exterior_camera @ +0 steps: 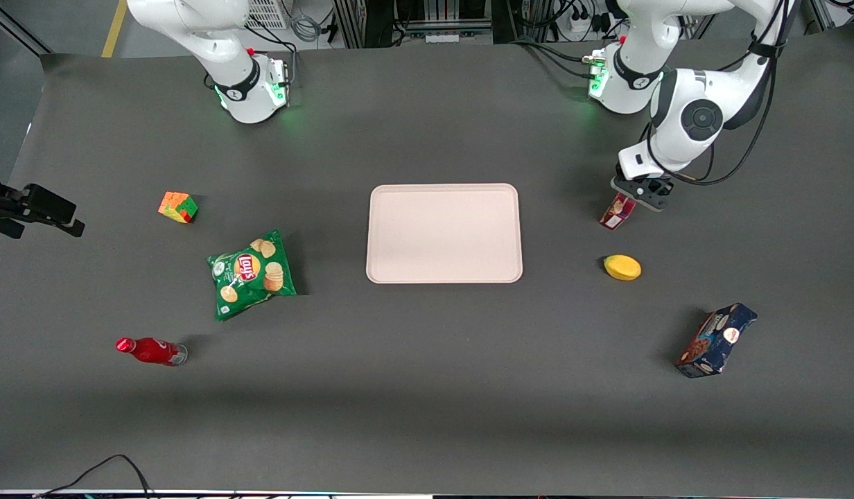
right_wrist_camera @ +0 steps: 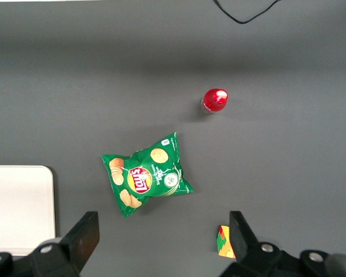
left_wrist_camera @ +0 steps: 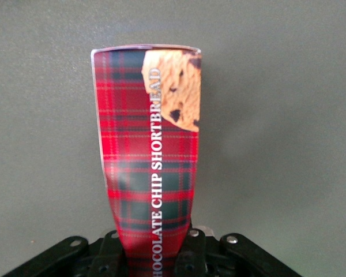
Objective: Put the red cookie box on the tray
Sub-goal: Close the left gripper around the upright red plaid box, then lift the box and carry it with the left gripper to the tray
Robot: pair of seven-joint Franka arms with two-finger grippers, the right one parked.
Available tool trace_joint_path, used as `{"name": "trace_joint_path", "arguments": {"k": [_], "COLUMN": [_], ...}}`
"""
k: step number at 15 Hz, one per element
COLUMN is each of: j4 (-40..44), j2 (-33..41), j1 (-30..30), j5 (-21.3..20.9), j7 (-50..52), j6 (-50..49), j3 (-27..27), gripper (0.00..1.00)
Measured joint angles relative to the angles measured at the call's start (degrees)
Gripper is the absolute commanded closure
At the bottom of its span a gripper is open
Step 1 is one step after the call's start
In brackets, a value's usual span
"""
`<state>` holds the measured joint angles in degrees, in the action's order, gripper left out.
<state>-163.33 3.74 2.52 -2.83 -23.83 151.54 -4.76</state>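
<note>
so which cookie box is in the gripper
The red cookie box: the gripper is shut on its upper end. The blue cookie box lies untouched on the table, nearer the front camera.

The tool (left_wrist_camera: 153, 254) hides the red cookie box's (left_wrist_camera: 150, 156) held end; its printed title is cut off.

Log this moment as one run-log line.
gripper: shut on red cookie box | box: still on table, toward working arm's end | tray: no box yet

Red-and-green plaid red cookie box (left_wrist_camera: 150, 167), pale pinkish-beige tray (exterior_camera: 444, 277)
</note>
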Motion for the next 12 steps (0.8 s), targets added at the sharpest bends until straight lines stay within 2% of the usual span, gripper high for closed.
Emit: {"name": "trace_joint_path", "arguments": {"k": [3, 6, 10, 12], "j4": [0.9, 5.0, 17.0, 24.3], "j2": [0.0, 0.3, 2.8, 3.6], "j1": [-0.2, -0.5, -0.4, -0.3], "j5": [0.0, 0.1, 0.9, 4.3], "j7": [0.0, 0.4, 3.1, 5.0], "j6": [-1.8, -9.0, -25.1, -31.9], "j3": [0.0, 0.0, -0.5, -2.0], "gripper": [0.98, 0.97, 0.96, 0.96]}}
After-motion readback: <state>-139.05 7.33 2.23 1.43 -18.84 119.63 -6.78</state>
